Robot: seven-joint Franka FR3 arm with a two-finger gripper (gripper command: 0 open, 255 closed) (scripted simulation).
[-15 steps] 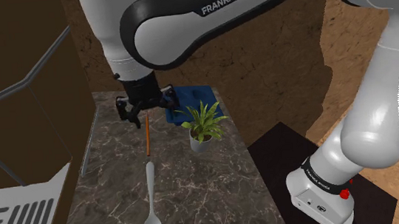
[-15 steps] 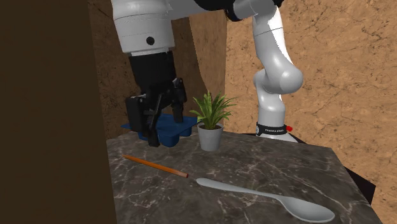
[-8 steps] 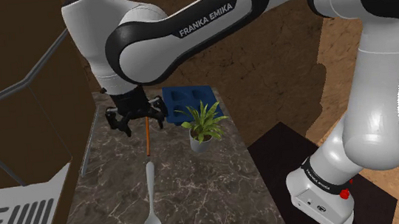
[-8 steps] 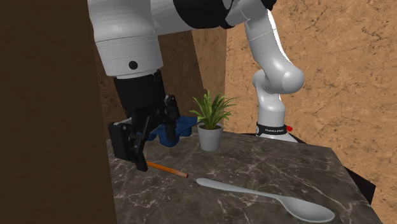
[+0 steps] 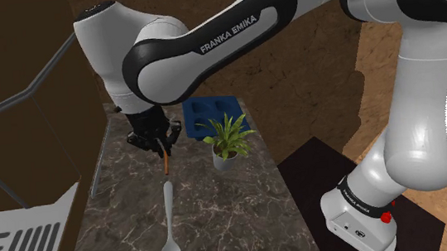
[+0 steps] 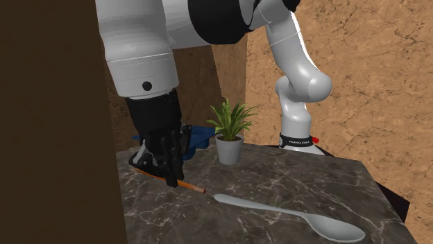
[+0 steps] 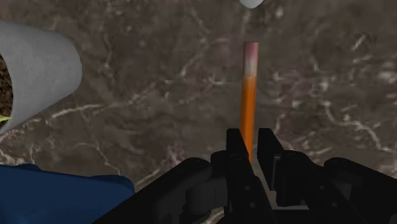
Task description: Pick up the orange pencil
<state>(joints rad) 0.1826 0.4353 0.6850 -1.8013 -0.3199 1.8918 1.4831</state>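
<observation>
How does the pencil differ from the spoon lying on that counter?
The pencil is orange, thin and straight; the spoon is grey, with a wide bowl at one end. The spoon looks longer than the pencil. The end effector has the pencil between its open fingers, while the spoon lies untouched. Both rest flat on the dark marbled counter.

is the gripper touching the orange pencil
Not touching yet. In the wrist view the gripper has the orange pencil between its two black fingers, with a gap still showing on the right side.
</observation>
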